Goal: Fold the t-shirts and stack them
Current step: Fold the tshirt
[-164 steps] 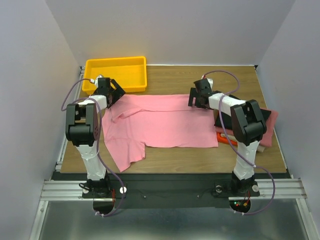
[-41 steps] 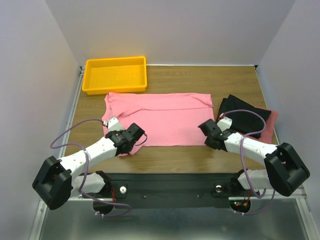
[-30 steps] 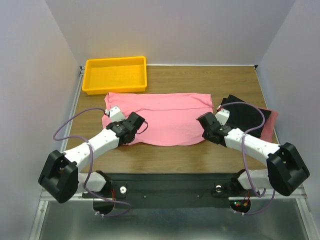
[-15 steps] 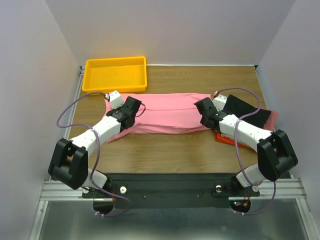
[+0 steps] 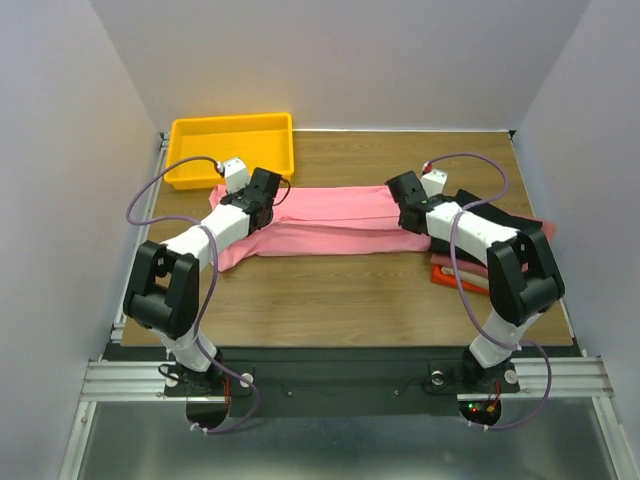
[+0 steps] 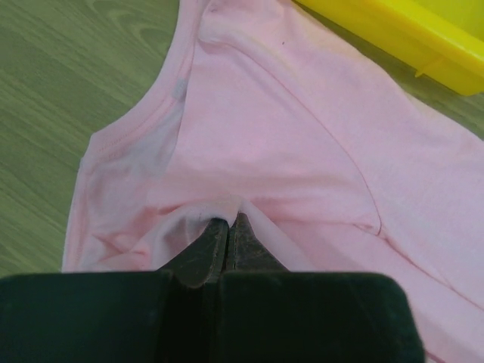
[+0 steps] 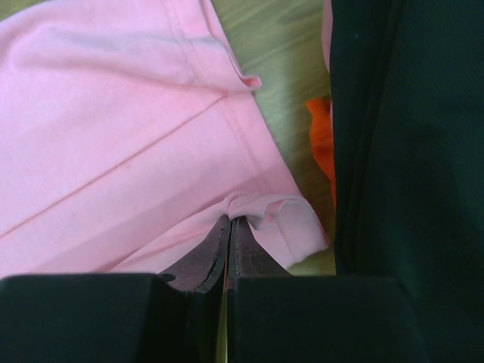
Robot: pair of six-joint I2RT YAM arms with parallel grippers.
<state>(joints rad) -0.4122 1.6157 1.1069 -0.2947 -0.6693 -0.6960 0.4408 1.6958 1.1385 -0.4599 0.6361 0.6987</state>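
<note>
Pinching pink shirt (image 5: 330, 215) at both ends

Clamps left pincer (image 6: 228, 221) on the shirt's left end, near the yellow tray (image 5: 235, 150); spans the surface (image 5: 340, 290), long axis running pincer to pincer; clamps right pincer (image 7: 229, 219) on the right end, beside the folded black shirt (image 7: 408, 151)

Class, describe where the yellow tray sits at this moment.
In the top view, the yellow tray sits at the far left corner of the table, just beyond the left end of the pink shirt.
</note>
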